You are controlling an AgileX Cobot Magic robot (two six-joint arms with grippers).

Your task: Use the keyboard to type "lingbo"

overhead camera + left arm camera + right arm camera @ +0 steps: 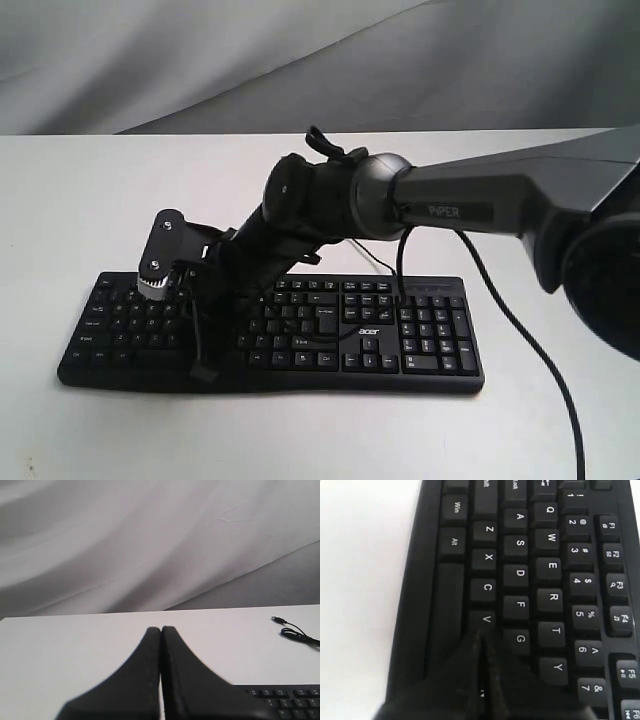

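The black keyboard (420,330) with white legends and an "acer" logo lies on the white table. My right arm reaches across to its left half. There my right gripper (204,368) points down at the bottom letter row. In the right wrist view the keyboard (520,572) fills most of the frame and the right gripper (481,634) is shut on nothing. Its tips sit just past the V key (486,619), below G, and I cannot tell whether they touch a key. My left gripper (161,629) is shut and empty, held above bare table beside a keyboard corner (290,700).
The keyboard's thin USB cable (295,632) lies loose on the table with its plug free. A thicker black cable (525,345) hangs from the right arm over the number pad side. A grey cloth backdrop (300,60) closes off the far table edge.
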